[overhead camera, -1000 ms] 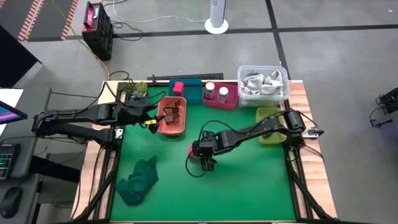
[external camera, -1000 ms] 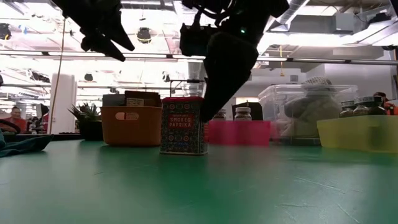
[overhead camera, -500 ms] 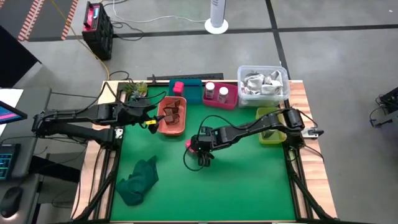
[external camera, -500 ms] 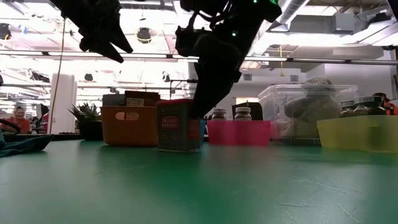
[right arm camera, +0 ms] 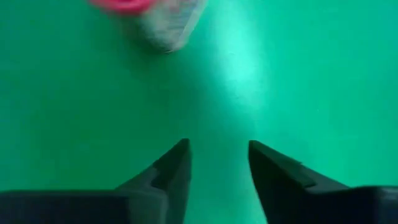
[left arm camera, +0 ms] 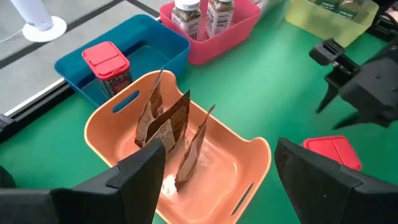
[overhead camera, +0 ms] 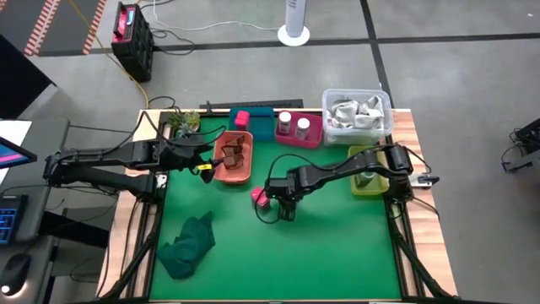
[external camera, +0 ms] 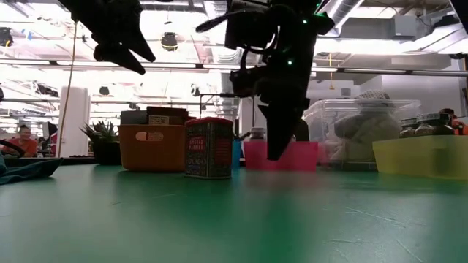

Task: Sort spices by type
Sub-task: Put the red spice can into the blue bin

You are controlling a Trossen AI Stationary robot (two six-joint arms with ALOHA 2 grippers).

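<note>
Green matting covers the bench (overhead camera: 337, 245), with sorting bins ranged along its far edge. Right end effector (overhead camera: 285, 205) hangs just above the mat with its fingers parted and nothing between them; the wrist view shows only bare green in the gap. Magenta-lidded spice tin (overhead camera: 261, 196) stands upright on the open mat just beside that end effector, apart from it, near the orange bin (overhead camera: 221, 173). A second magenta-lidded tin (overhead camera: 242, 119) already sits in the blue bin (overhead camera: 263, 113). Brown packets (left arm camera: 168, 127) stand in the orange bin, two white-topped jars (overhead camera: 293, 126) in the pink bin (overhead camera: 314, 138), and greenish jars (external camera: 423, 126) in the yellow bin (overhead camera: 361, 187). Left end effector (overhead camera: 202, 155) hovers over the near-left edge of the orange bin, open and empty.

Risks, as judged: the loose tin looks like the only spice not yet in a bin, and it is tall and narrow, so a sideways brush from the right arm could tip or slide it. A grip taken on the lid alone might slip. Carrying it to the blue bin would pass close to the orange bin and the left arm, where a collision seems possible.
</note>
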